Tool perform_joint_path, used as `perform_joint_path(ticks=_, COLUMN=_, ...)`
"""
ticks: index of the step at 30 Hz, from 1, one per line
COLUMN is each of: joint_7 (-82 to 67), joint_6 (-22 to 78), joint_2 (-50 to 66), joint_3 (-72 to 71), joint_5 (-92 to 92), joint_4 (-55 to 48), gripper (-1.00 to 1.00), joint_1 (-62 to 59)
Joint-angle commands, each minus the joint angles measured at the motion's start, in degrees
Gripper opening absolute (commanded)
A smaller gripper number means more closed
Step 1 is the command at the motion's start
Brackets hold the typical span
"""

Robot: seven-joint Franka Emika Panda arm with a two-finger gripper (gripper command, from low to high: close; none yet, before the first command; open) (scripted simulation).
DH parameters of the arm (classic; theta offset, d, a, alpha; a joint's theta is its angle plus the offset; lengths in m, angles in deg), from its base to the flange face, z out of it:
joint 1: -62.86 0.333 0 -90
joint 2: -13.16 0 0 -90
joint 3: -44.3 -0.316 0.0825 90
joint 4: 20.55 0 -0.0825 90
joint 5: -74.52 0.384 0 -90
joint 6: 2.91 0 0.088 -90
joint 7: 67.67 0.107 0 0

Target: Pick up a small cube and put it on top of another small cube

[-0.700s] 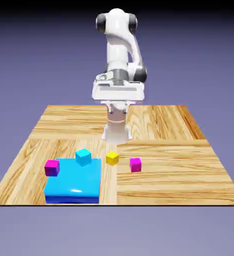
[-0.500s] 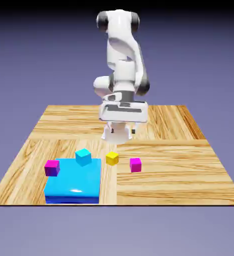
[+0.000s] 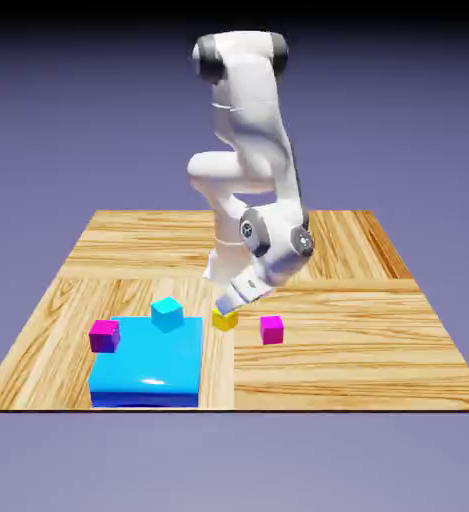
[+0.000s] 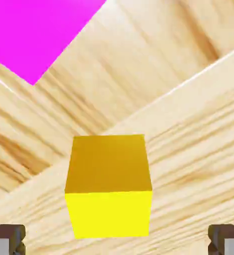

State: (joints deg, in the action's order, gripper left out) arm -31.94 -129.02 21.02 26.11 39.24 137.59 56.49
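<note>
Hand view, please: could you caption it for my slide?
Open jaws straddle the yellow cube on the wooden table, a magenta cube beyond.

White arm (image 3: 248, 180) bent low over yellow cube (image 3: 224, 320), magenta cube (image 3: 271, 329) beside (apart)

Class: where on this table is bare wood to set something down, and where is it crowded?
Free: everything right of the magenta cube, plus the far strip. Crowded: the near left, where the blue block, cyan cube, yellow cube and pincer bunch.

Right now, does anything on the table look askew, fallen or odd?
Nothing stands out. The yellow cube sits flat on the table, untouched, between the open hand fingertips.
</note>
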Motion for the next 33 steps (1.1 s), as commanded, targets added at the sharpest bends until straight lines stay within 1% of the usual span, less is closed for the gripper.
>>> perform_joint_path(ticks=1, joint_7=1.70, joint_6=-1.54, joint_2=2.03, joint_3=1.26, joint_5=-2.49, joint_4=0.08, gripper=0.00, joint_1=-0.06)
perform_joint_path(ticks=5, joint_7=7.47, joint_6=-6.76, joint_2=8.92, joint_3=5.55, joint_5=-10.97, joint_4=0.35, gripper=0.00, joint_1=-0.22)
perform_joint_path(ticks=6, joint_7=7.47, joint_6=-6.76, joint_2=8.92, joint_3=5.55, joint_5=-10.98, joint_4=0.35, gripper=-1.00, joint_1=-0.22)
perform_joint_path(ticks=7, joint_7=7.47, joint_6=-6.76, joint_2=8.92, joint_3=5.55, joint_5=-10.98, joint_4=0.35, gripper=-1.00, joint_1=-0.22)
perform_joint_path(ticks=12, joint_7=-1.00, joint_6=0.91, joint_2=-1.20, joint_3=-0.74, joint_5=1.47, joint_4=-0.05, gripper=-1.00, joint_1=0.02)
perform_joint_path(ticks=14, joint_7=-1.69, joint_6=1.53, joint_2=-2.02, joint_3=-1.26, joint_5=2.48, joint_4=-0.08, gripper=-1.00, joint_1=0.04)
perform_joint_path(ticks=23, joint_7=-1.30, joint_6=17.18, joint_2=1.17, joint_3=1.52, joint_5=16.91, joint_4=-17.96, gripper=-1.00, joint_1=17.89)
perform_joint_path(ticks=24, joint_7=-1.30, joint_6=17.18, joint_2=1.17, joint_3=1.52, joint_5=16.91, joint_4=-17.96, gripper=-1.00, joint_1=17.89)
perform_joint_path(ticks=28, joint_7=2.05, joint_6=7.45, joint_2=6.65, joint_3=3.89, joint_5=12.14, joint_4=-13.02, gripper=-1.00, joint_1=17.18)
perform_joint_path(ticks=29, joint_7=2.05, joint_6=7.45, joint_2=6.65, joint_3=3.89, joint_5=12.14, joint_4=-13.02, gripper=1.00, joint_1=17.18)
perform_joint_path(ticks=30, joint_7=2.05, joint_6=7.45, joint_2=6.65, joint_3=3.89, joint_5=12.14, joint_4=-13.02, gripper=1.00, joint_1=17.18)
perform_joint_path(ticks=33, joint_7=-0.52, joint_6=14.92, joint_2=2.45, joint_3=2.07, joint_5=15.80, joint_4=-16.81, gripper=1.00, joint_1=17.72)
